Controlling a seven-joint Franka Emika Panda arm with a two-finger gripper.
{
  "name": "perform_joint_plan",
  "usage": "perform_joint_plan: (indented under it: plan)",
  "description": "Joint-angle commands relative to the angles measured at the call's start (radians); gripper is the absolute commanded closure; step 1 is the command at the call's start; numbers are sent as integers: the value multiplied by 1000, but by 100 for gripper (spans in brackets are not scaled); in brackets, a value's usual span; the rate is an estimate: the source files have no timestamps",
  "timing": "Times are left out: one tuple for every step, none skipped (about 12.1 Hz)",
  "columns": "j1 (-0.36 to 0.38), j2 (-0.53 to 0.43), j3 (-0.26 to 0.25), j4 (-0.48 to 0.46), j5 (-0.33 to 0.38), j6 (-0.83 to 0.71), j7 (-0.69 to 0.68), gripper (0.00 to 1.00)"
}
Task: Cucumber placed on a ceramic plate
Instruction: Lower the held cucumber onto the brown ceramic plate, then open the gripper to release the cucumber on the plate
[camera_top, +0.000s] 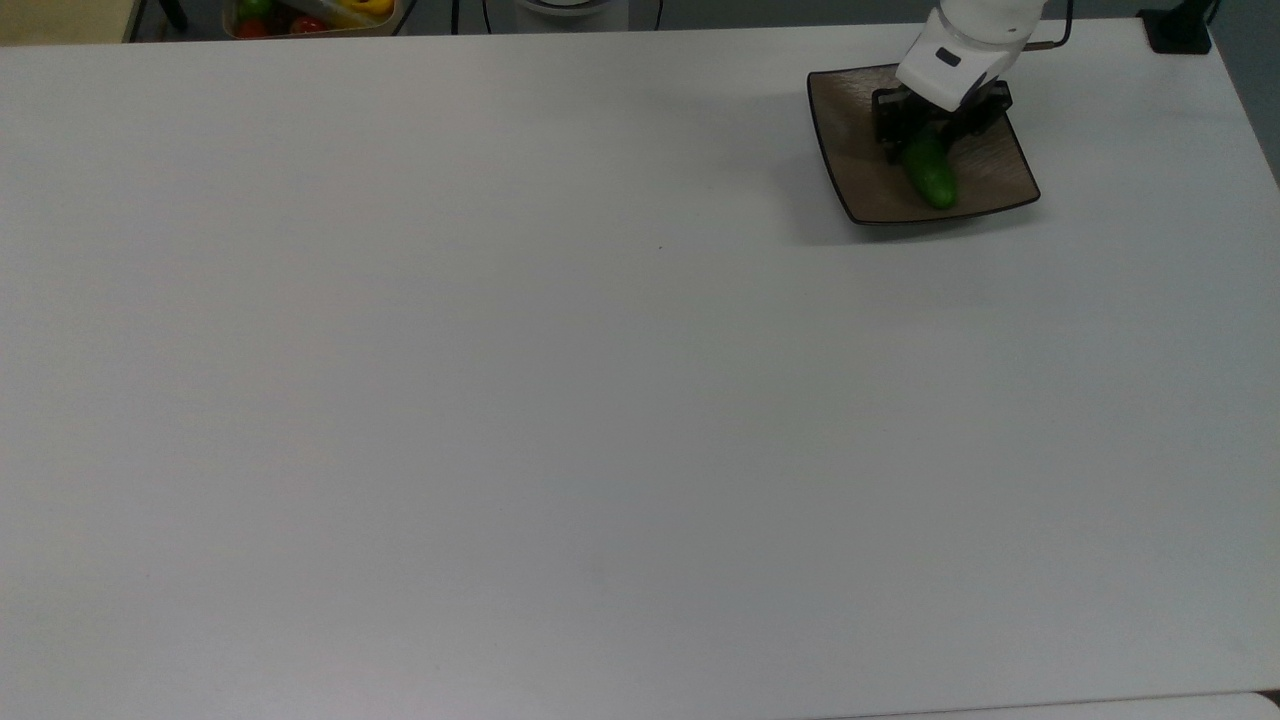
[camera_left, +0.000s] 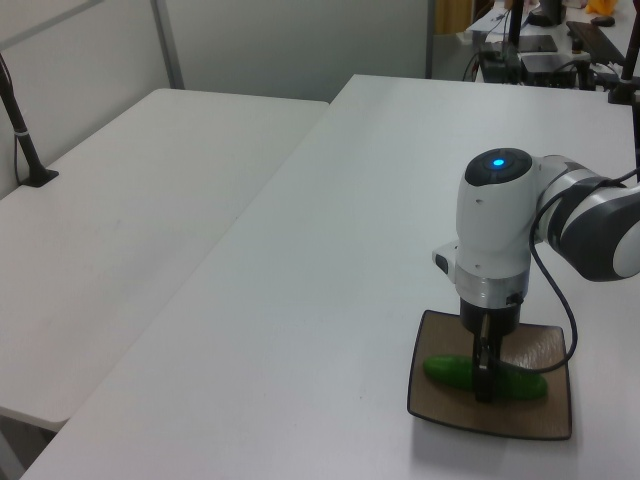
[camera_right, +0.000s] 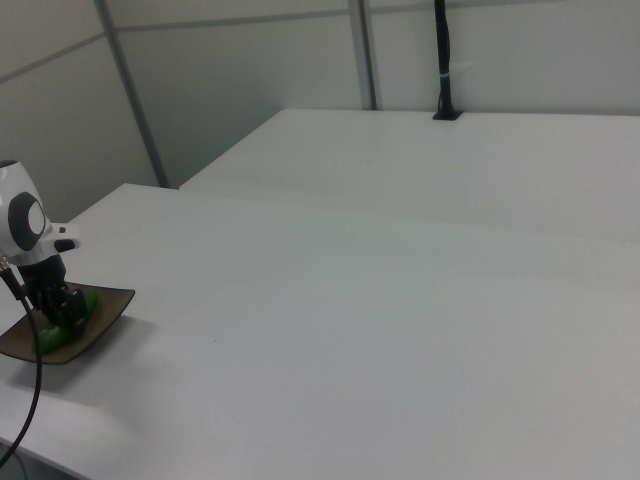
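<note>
Top view: my claw (camera_top: 921, 150) stands over the ceramic plate (camera_top: 860, 170) at the table's (camera_top: 560, 400) far right corner, its fingers on either side of the cucumber (camera_top: 932, 178) near the middle. The cucumber's visible end points toward the plate's near edge in the top view.

Left view: the cucumber (camera_left: 455, 371) lies lengthwise across the ceramic plate (camera_left: 545, 423), low enough that I judge it to be resting on the glaze or just above it; the frames do not settle whether it touches. The claw (camera_left: 483, 385) comes straight down on it, fingers opening across its girth.

Right view: the claw (camera_right: 55, 310) and the cucumber (camera_right: 85, 303) sit within the ceramic plate (camera_right: 112, 305), inside its rim.

Step in hand, as I read it: the release. To do it well I would confirm the cucumber bears on the plate before letting go, since a smooth round body dropped from any height may roll toward an upturned corner. I would spread the fingers slowly and evenly so neither one drags the cucumber sideways, then lift straight up, clear of the plate's rim, before travelling. The plate is glossy and unfixed on the table, so I would avoid any downward press that could tip it.
</note>
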Motion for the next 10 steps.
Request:
perform_joint_plan:
  plan:
    - [14, -20, -8, -9, -18, 14, 36, 0]
    - [11, -36, -8, -6, -18, 2, 35, 0]
    - [2, -53, -8, 18, -18, -21, 32, 0]
    - [-5, -68, -8, 46, -18, -72, 32, 0]
    - [-16, -98, -9, 74, -18, -127, 32, 0]
    - [-35, -134, -9, 103, -18, -186, 33, 0]
    - [-53, -169, -9, 130, -18, -255, 32, 0]
    - [-79, -203, -9, 159, -16, -315, 30, 0]
    - [-126, -249, -9, 178, -6, -372, 28, 0]
    - [-165, -295, -9, 192, 5, -420, 27, 0]
